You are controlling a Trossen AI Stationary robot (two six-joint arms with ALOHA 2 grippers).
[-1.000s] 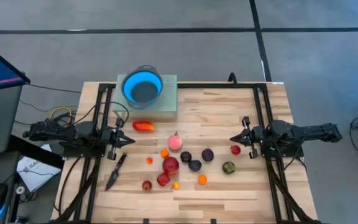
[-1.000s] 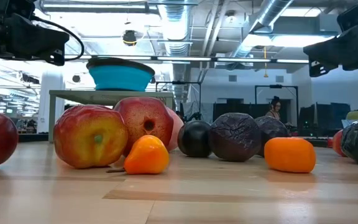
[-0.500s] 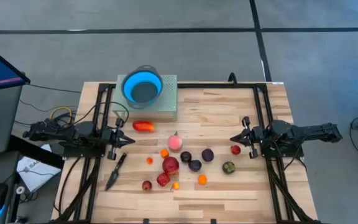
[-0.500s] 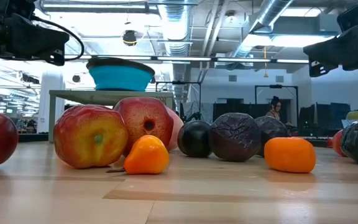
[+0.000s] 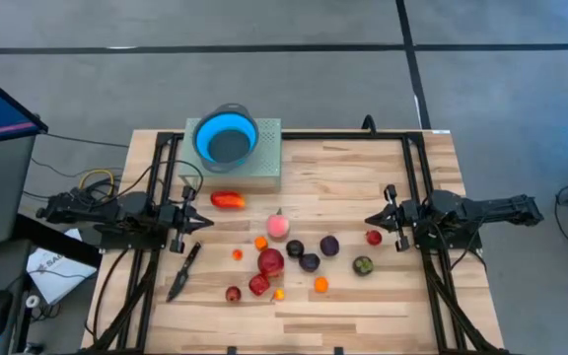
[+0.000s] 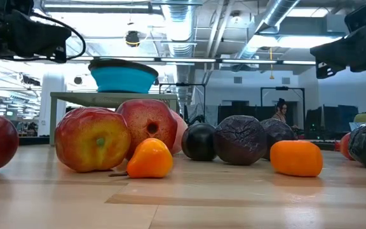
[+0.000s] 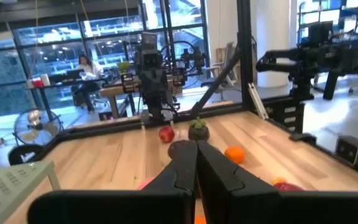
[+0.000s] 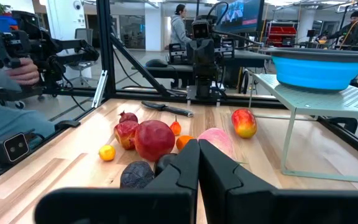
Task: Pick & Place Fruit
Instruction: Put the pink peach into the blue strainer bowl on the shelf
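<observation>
No fruit between both closed fingers point(image 7: 188, 163)

My surface point(image 5: 363, 296) looks like pale, matt wooden planks. The fruit point(image 6: 93, 138) seems smooth, slightly glossy plastic; one dark purple piece point(image 6: 241, 140) looks wrinkled. The blue bowl point(image 8: 319, 67) appears matt, on a perforated metal stand point(image 8: 328, 102).
</observation>
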